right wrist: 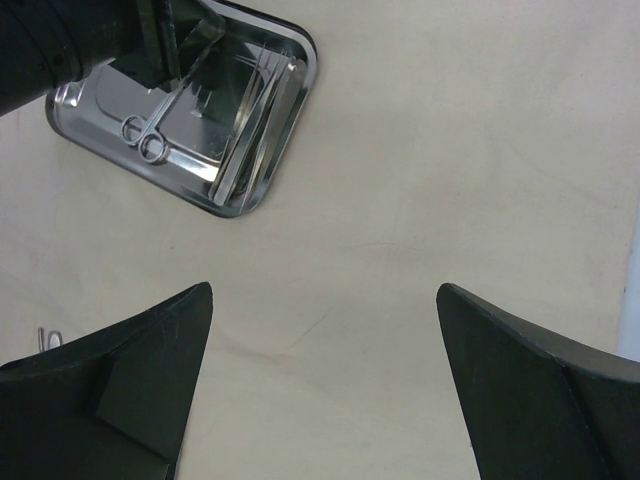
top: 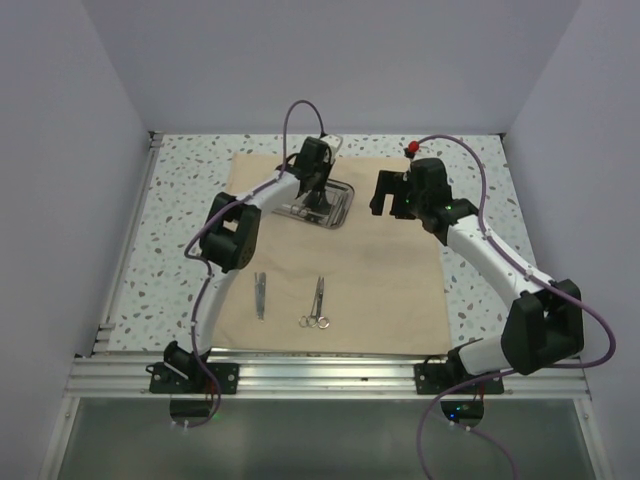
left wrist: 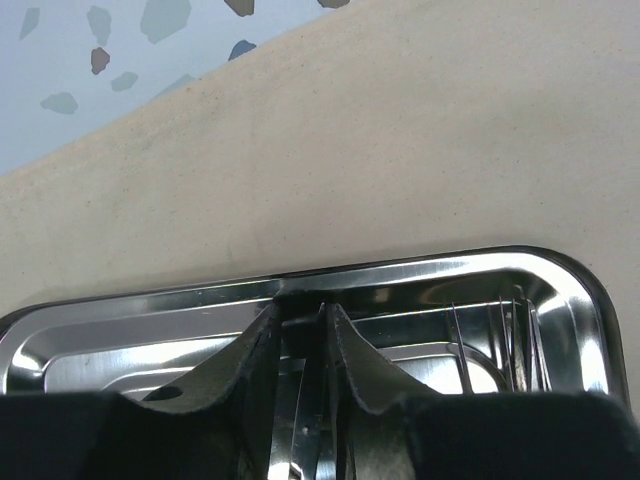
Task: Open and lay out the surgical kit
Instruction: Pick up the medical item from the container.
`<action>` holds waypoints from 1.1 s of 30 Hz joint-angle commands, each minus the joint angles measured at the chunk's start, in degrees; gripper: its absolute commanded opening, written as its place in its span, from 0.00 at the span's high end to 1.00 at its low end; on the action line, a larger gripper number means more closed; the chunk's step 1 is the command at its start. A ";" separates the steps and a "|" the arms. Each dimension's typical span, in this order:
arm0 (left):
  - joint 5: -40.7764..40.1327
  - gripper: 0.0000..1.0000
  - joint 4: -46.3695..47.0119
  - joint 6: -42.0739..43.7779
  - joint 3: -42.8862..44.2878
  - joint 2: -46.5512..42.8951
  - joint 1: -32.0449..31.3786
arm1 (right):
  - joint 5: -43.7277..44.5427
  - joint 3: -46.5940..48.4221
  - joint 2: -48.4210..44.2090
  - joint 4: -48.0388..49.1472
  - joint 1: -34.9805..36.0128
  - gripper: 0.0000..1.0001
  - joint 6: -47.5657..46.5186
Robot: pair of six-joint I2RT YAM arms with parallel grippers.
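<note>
The beige cloth wrap [top: 385, 290] lies spread flat on the table. The steel tray [top: 343, 190] stands on its far part. My left gripper [top: 318, 203] reaches down into the tray [left wrist: 560, 275]. In the left wrist view it [left wrist: 300, 312] is closing on a thin silver instrument [left wrist: 303, 410]. The right wrist view shows ring-handled scissors [right wrist: 143, 138] under that gripper and more thin instruments [right wrist: 250, 110] along the tray's side. Two instruments [top: 260, 296] [top: 318, 303] lie on the cloth's near part. My right gripper [top: 385, 200] hovers open and empty over bare cloth [right wrist: 330, 230], right of the tray [right wrist: 290, 110].
The speckled tabletop [top: 185, 190] shows around the cloth. White walls close in the left, right and back. A metal rail [top: 320, 375] runs along the near edge by the arm bases. A small red knob [top: 411, 148] sits on top of my right gripper.
</note>
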 commanded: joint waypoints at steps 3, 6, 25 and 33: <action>5.38 0.73 -9.83 0.73 6.22 7.28 1.40 | -0.59 1.38 -0.11 2.00 -0.39 0.02 -0.62; 7.14 0.73 -11.15 -0.94 7.29 8.69 2.89 | -0.51 1.38 -0.11 1.91 -0.30 0.02 -0.62; 5.83 1.00 -7.57 -3.49 3.60 3.34 4.56 | -1.21 1.29 0.15 2.00 -0.47 0.02 -0.36; -5.24 1.00 -2.47 -5.69 8.08 -3.61 4.56 | -0.59 1.20 -0.20 1.92 -0.48 0.02 -0.45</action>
